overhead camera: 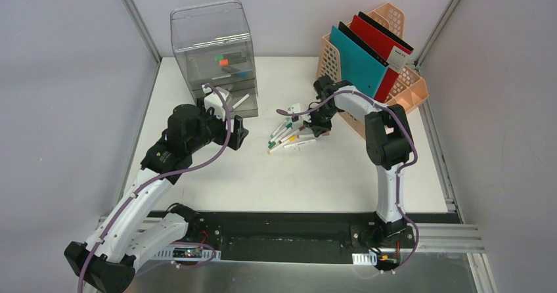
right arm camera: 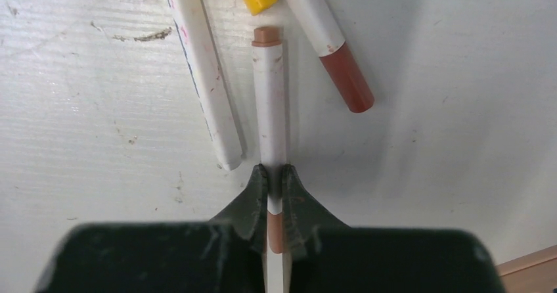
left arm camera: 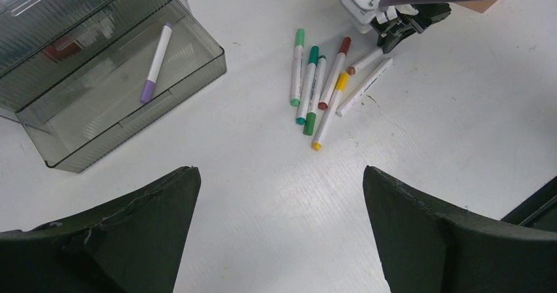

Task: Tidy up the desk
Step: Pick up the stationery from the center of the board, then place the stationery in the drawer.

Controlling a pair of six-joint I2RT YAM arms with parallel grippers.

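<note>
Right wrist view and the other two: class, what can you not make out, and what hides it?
- Right wrist view: the rear of the brown-tipped marker is partly hidden by the right gripper shut on it.
- Top external view: the upper contents of the drawer unit are blurred by tinted plastic; the folder label is too small to read.
- Left wrist view: the bottom edge cuts off the open left gripper.

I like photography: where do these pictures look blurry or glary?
Top view: white glare patches on the metal rail. Left wrist view: markers sharp, left claw dark with little detail. Right wrist view: right claw blurred, its gripped marker sharp with a faint shadow.
</note>
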